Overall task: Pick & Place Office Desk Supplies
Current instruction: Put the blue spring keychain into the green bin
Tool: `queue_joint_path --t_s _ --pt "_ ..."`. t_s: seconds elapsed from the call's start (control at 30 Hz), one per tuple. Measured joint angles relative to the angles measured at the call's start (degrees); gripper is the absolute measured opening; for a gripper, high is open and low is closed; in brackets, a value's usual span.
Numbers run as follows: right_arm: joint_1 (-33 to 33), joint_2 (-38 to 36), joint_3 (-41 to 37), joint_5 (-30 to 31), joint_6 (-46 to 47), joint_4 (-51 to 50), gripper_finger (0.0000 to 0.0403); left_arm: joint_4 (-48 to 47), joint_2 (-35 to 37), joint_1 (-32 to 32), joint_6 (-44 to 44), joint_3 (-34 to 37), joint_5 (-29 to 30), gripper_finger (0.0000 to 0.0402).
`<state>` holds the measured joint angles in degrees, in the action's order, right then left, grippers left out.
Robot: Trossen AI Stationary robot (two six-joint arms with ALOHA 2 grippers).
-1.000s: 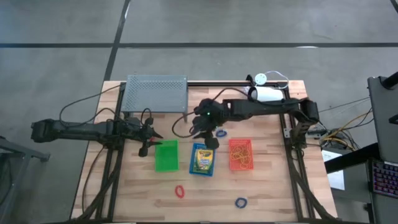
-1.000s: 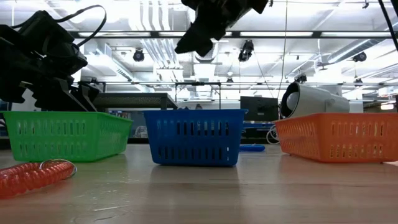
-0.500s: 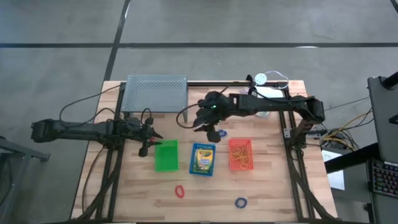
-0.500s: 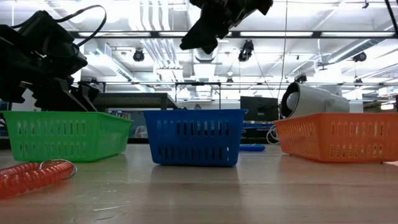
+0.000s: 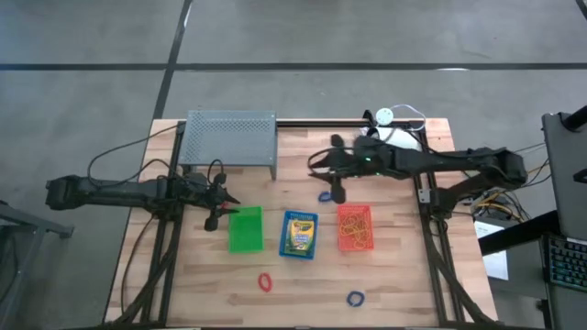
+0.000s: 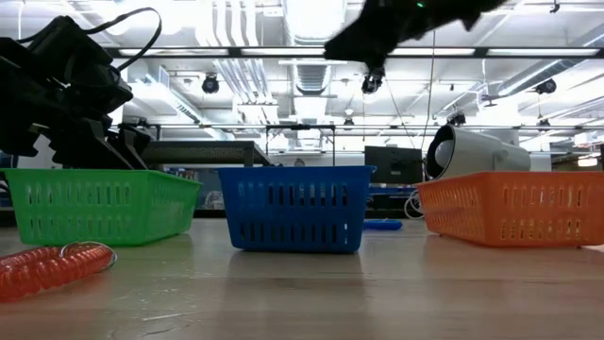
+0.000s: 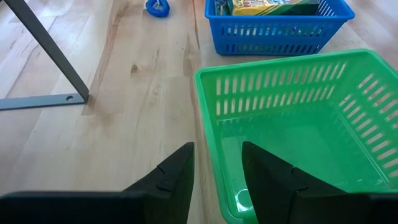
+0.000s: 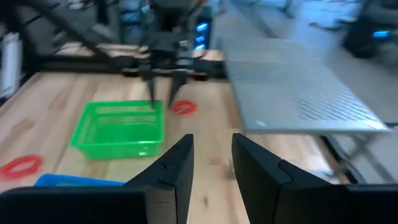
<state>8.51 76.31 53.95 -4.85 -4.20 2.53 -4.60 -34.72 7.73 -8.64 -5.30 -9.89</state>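
Overhead, a wooden table [image 5: 404,275] is seen with three small baskets in a row: a green basket [image 5: 245,229], empty; a blue basket [image 5: 298,235] holding a crayon box [image 5: 299,232]; and an orange basket [image 5: 355,226] filled with thin orange rubber bands [image 5: 354,229]. A red elastic loop [image 5: 265,282] and a blue elastic loop [image 5: 356,298] lie loose on the near table. Another blue loop [image 5: 324,196] lies just beside the right gripper [image 5: 334,188], which hangs raised behind the baskets, its jaws slightly spread and empty. The left gripper [image 5: 223,207] waits at the green basket's far edge, jaws also parted with nothing between them.

Judged from this, the right arm is likely to draw back further next. A thin loop lying flat is best approached straight down, with the fingers straddling one side of its rim.

The right wrist view shows a further red loop [image 8: 182,107] behind the green basket. Only the low view shows the white cylindrical device [image 6: 469,151] side-on.
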Motion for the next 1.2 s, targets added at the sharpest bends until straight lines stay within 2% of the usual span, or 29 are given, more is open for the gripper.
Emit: queue_joint_path --t_s 0.17,0.43,0.6,0.9,1.2 --pt "0.0 -7.3 -9.0 4.9 2.4 5.3 0.0105 0.0 0.0 0.0 0.0 0.0 0.0 0.0138" --pt "0.0 -17.6 -19.9 5.3 1.4 7.1 0.0105 0.0 0.0 0.0 0.0 0.0 0.0 0.0139" --pt "0.0 -26.1 -25.9 9.7 2.7 7.4 0.0105 0.0 0.0 0.0 0.0 0.0 0.0 0.0139" --pt "0.0 -41.3 -36.5 9.6 1.2 7.2 0.0105 0.0 0.0 0.0 0.0 0.0 0.0 0.0139" --pt "0.0 -54.2 -43.5 9.6 1.0 6.3 0.0105 0.0 0.0 0.0 0.0 0.0 0.0 0.0139"
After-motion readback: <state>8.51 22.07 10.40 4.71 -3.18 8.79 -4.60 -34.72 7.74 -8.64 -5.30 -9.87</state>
